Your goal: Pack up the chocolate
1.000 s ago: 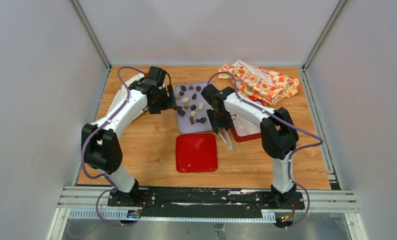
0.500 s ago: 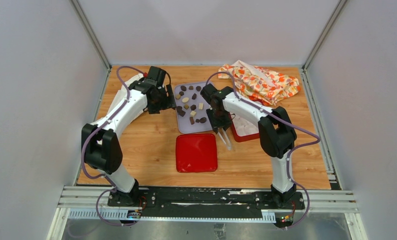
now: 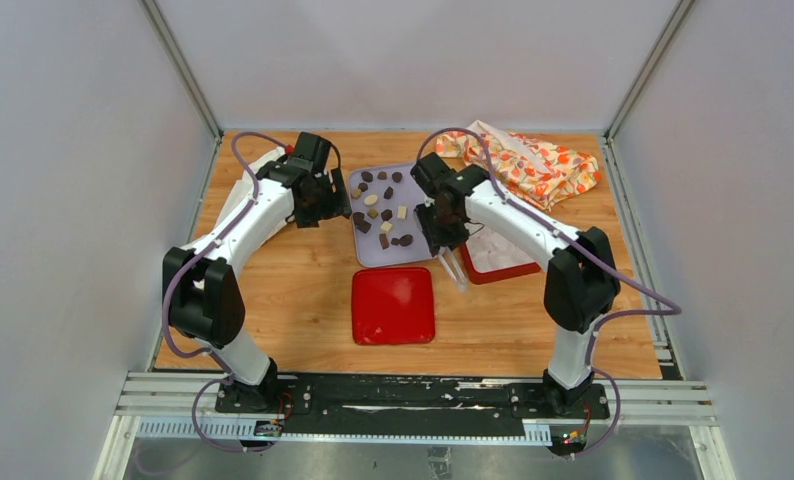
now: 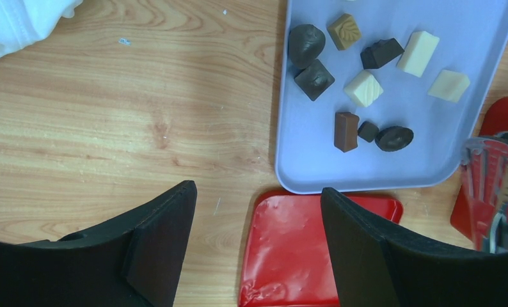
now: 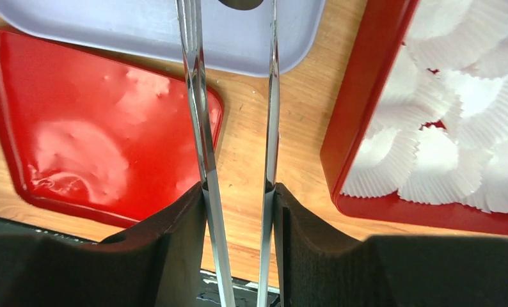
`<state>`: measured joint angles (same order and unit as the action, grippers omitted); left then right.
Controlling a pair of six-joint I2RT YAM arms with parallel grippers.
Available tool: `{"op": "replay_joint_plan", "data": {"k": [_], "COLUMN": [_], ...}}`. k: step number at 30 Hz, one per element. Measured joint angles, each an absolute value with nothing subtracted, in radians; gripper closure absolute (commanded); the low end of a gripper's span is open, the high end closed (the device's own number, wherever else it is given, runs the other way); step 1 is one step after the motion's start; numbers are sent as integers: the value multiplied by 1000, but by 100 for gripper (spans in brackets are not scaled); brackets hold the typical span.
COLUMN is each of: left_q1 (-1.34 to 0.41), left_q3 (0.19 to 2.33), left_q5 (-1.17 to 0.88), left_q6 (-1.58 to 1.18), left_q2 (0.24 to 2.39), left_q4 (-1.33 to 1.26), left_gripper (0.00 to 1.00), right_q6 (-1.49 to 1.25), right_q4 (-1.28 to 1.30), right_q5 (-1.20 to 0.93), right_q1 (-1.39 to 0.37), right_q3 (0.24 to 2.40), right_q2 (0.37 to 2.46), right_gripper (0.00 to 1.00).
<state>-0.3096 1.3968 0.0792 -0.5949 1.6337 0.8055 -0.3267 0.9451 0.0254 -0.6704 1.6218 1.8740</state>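
Wooden table point(image 3: 293, 300): chocolate point(image 4: 345, 131) in tray point(image 4: 312, 163)

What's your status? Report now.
Left gripper jaws open, empty. Right gripper shut on tongs. Chocolate on tray. Nothing in the way.

We see the chocolate point(image 4: 346, 131) in dark brown, tan and cream on a lavender tray point(image 4: 315, 173), a red lid point(image 3: 393, 305), white paper cups point(image 5: 443, 160), clear tongs point(image 5: 198, 128), and, upper right, an orange-patterned white cloth point(image 3: 533, 165).
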Motion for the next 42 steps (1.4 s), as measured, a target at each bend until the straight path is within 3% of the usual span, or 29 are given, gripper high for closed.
{"op": "replay_joint_plan", "data": {"k": [16,42], "left_q1": [-310,-310], "left_q3": [1404,1411], "left_q5": [78,70], "left_q6": [-604,-619], "left_q2": [1655,1677], "left_q4": [806,804], "left_gripper": [24,24], "right_q6": [-292,-267], "right_q4": [947,949], "right_q5": [25,25], "right_q1": [-419,-407], "right_q3": [1474,1419], "right_q2": [1647,1666], "right_gripper": [100,100]}}
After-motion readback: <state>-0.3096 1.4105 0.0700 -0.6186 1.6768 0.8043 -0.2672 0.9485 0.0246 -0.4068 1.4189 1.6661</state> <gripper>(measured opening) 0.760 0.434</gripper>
